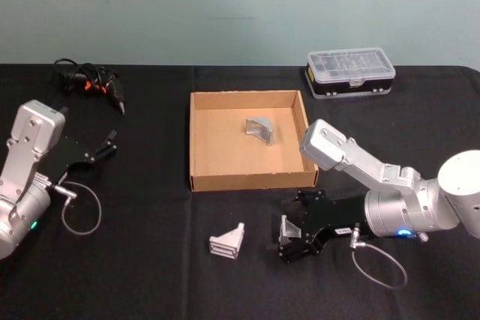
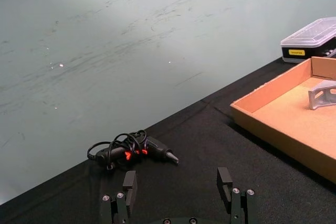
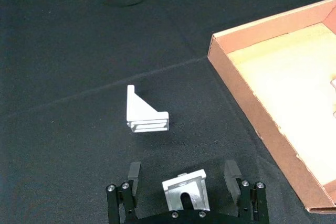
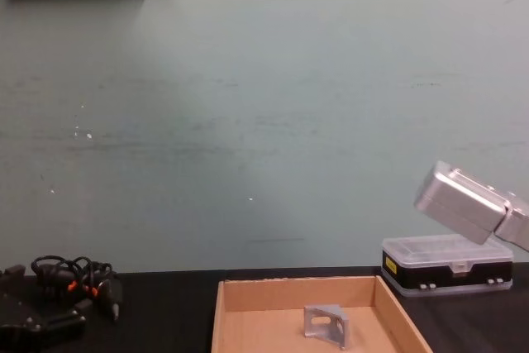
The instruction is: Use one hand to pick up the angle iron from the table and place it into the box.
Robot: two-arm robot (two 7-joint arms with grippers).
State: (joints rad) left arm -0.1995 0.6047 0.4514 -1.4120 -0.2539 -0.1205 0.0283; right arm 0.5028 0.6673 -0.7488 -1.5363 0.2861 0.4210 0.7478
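Right gripper (image 3: pixel 182 165) loosely around angle iron (image 3: pixel 185 195)

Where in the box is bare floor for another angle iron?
Bare: box floor along its left and front walls. Taken: rear centre-right, by an angle iron. Crowded: outside the front wall, open right tool around a second iron. Left tool idles far left.

The table (image 1: pixel 150 207) is matte black. The box (image 1: pixel 251 180) at its middle is tan cardboard; the plastic case (image 1: pixel 351 73) at the far edge is black with a clear lid. The angle iron (image 1: pixel 228 243) near the front edge is silver-grey. The left gripper (image 2: pixel 177 177) and right gripper (image 3: pixel 182 167) are black.
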